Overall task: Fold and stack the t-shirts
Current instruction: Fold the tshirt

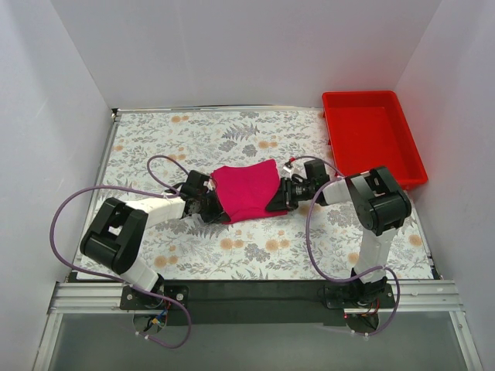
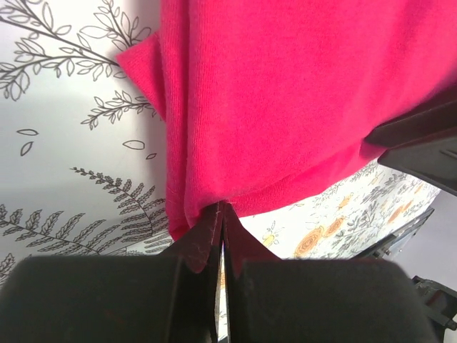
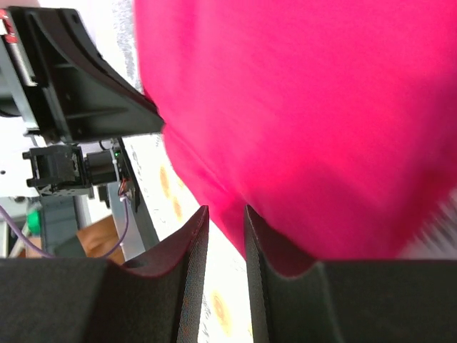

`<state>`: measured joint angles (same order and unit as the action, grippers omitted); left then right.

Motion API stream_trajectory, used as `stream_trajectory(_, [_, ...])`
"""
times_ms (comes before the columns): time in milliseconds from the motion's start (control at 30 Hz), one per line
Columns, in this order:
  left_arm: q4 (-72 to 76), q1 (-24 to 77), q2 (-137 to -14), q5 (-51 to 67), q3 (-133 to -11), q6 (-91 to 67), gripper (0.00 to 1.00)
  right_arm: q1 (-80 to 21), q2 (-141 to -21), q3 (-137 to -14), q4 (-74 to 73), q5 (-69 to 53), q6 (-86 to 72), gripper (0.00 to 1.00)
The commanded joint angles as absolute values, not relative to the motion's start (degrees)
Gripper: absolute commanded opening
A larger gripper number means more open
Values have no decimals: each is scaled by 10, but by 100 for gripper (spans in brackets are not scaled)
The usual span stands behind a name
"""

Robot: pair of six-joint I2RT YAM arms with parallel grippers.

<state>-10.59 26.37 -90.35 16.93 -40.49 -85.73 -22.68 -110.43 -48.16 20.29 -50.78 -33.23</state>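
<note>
A magenta-pink t-shirt [image 1: 246, 192] lies bunched in a loose folded shape on the floral table cover [image 1: 232, 139]. My left gripper [image 1: 215, 202] is at its left edge. In the left wrist view that gripper [image 2: 223, 206] is shut, its tips pinching the hem of the t-shirt [image 2: 285, 93]. My right gripper [image 1: 280, 197] is at the shirt's right edge. In the right wrist view this gripper [image 3: 226, 209] stands narrowly open, and the edge of the t-shirt [image 3: 300, 107] lies at and just past its tips, with the cover showing through the gap.
A rigid red bin [image 1: 371, 135] stands at the back right, partly off the table cover. White walls enclose the table on three sides. Purple cables loop from both arms. The opposite gripper [image 3: 78, 78] shows in the right wrist view, close by.
</note>
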Motion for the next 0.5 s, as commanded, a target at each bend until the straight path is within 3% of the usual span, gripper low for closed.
stream_trajectory(0, [-169,251,-909,86,-388,-827,0,-205,-1092,-439,197,-506,-290,29])
stream_trajectory(233, [-178,249,-893,77,-388,-813,0,-177,-1087,-405,193,-505,-255,27])
stream_trajectory(467, [-207,245,-847,65,-489,-794,6,-176,-1004,-491,165,-492,-290,28])
